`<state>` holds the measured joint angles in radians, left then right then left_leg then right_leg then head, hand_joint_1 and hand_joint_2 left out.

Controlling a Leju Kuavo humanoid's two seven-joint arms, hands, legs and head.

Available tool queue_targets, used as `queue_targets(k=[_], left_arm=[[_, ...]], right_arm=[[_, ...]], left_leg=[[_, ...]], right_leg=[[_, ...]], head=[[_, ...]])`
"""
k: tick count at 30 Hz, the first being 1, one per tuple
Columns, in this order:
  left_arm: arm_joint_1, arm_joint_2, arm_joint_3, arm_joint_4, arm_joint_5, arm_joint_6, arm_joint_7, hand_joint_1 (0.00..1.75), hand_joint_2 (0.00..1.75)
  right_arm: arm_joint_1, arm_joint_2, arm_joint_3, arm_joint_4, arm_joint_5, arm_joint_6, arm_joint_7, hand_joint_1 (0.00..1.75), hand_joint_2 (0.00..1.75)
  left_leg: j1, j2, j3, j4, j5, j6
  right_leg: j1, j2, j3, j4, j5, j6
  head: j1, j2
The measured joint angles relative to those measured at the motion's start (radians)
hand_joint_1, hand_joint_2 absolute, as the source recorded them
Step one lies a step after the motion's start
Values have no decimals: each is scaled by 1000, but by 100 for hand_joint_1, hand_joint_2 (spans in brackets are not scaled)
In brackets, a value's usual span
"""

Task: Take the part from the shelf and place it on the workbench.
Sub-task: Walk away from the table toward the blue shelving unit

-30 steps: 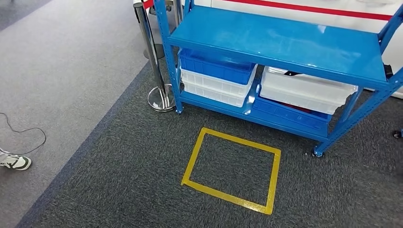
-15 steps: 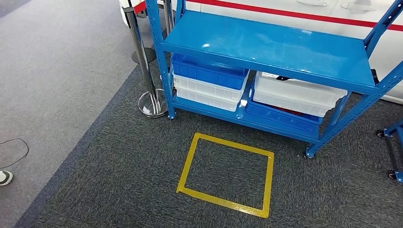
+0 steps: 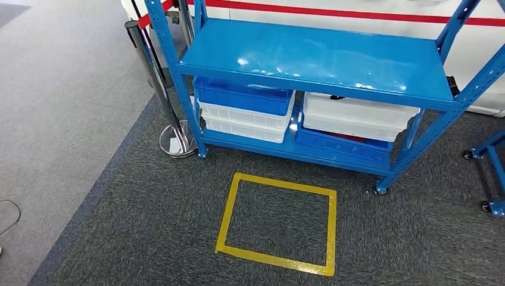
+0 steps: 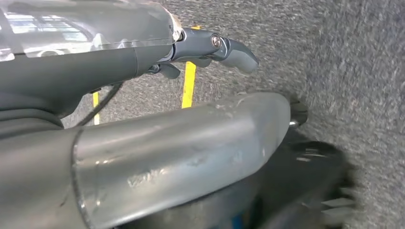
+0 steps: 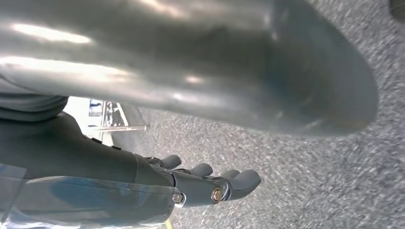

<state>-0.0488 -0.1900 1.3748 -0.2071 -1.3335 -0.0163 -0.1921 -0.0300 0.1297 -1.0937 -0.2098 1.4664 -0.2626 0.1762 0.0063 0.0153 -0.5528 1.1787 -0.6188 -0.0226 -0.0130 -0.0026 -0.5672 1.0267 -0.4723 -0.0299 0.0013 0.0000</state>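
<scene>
From the head view I have the blue shelf (image 3: 315, 59) ahead of me, standing on dark grey carpet (image 3: 149, 226). Its upper board is bare and shiny. Under that board, on the lower level, sit stacked bins: on the shelf's left half a blue bin (image 3: 241, 95) rests on a white bin (image 3: 241, 119), and on its right half a white bin (image 3: 357, 116) rests on a blue bin (image 3: 342, 143). Something dark pokes up at the back rim of that right-hand white bin, but I cannot tell whether it is the part; it is too small and mostly hidden by the upper board.

On the carpet just in front of the shelf lies a yellow tape rectangle (image 3: 277, 259). Beside the shelf's left leg stands a chrome post (image 3: 155, 77) on a round base, with a red belt at its top. Behind the shelf stands a white vehicle with a red stripe (image 3: 357, 13). To the right of the shelf a blue frame on casters (image 3: 491, 161) shows at the edge.

My left hand (image 4: 210, 50) hangs over the carpet near a strip of yellow tape, fingers loosely extended and grasping nothing. My right hand (image 5: 210, 183) also hangs above the carpet, fingers stretched out side by side, empty.
</scene>
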Motion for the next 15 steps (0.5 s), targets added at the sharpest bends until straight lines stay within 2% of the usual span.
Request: queue_targets(k=[1, 2, 3, 4, 5, 6, 7, 8, 10, 12, 13, 15], left_arm=[[1, 0, 0, 0, 0, -1, 1, 0, 0], [3, 0, 0, 0, 0, -1, 1, 0, 0], [5, 0, 0, 0, 0, -2, 2, 0, 0], [6, 0, 0, 0, 0, -2, 2, 0, 0], [7, 0, 0, 0, 0, -3, 2, 0, 0], [8, 0, 0, 0, 0, -3, 2, 0, 0], [8, 0, 0, 0, 0, -3, 1, 0, 0], [7, 0, 0, 0, 0, -3, 1, 0, 0], [4, 1, 0, 0, 0, -4, 1, 0, 0], [3, 1, 0, 0, -1, -4, 1, 0, 0], [4, 0, 0, 0, -1, -3, 1, 0, 0], [4, 0, 0, 0, -3, -3, 1, 0, 0]], right_arm=[[0, 0, 0, 0, 0, 0, 0, 0, 0], [0, 0, 0, 0, 0, 0, 0, 0, 0], [0, 0, 0, 0, 0, 0, 0, 0, 0], [0, 0, 0, 0, 0, 0, 0, 0, 0], [0, 1, 0, 0, 0, 0, -1, 0, 0], [0, 1, 0, 0, 0, 0, -1, 0, 0], [0, 1, 0, 0, 0, 0, -1, 0, 0], [-1, 2, 0, 0, 0, 0, -1, 0, 0], [-2, 2, 0, 0, 0, 0, -2, 0, 0], [-2, 2, 0, 0, 0, 0, -2, 0, 0], [-3, 2, 0, 0, 0, -1, -1, 0, 0], [-3, 2, 0, 0, 0, -1, -1, 0, 0]], left_leg=[[2, -2, -42, 65, -16, -3], [4, -3, -74, 103, -14, -4], [4, -4, -90, 107, 7, -4], [4, -5, -87, 71, 49, -2], [4, -10, -70, 5, 101, 3], [2, -19, -51, -56, 140, 10], [0, -27, -33, -109, 164, 17], [-2, -34, -22, -138, 169, 23], [-4, -35, -12, -156, 159, 32], [0, -29, 1, -173, 160, 41], [2, -25, 9, -183, 160, 47], [3, -16, 21, -191, 154, 57]], right_leg=[[0, 5, 5, 0, -5, -1], [1, 12, 11, 0, -10, -1], [1, 19, 19, 0, -16, 0], [0, 26, 30, 0, -23, 1], [0, 33, 41, 0, -30, 4], [1, 38, 49, -1, -37, 7], [2, 43, 55, -1, -42, 12], [1, 46, 56, -2, -46, 17], [0, 51, 56, -7, -48, 29], [-1, 40, 57, 1, -57, 39], [0, 32, 45, 29, -72, 43], [0, 16, -21, 145, -121, 48]], head=[[0, 0], [-1, 0], [-1, 0], [-1, 0], [-1, 0], [0, 0], [0, 0], [0, 0], [-2, 0], [0, 0], [2, 0], [6, 0]])
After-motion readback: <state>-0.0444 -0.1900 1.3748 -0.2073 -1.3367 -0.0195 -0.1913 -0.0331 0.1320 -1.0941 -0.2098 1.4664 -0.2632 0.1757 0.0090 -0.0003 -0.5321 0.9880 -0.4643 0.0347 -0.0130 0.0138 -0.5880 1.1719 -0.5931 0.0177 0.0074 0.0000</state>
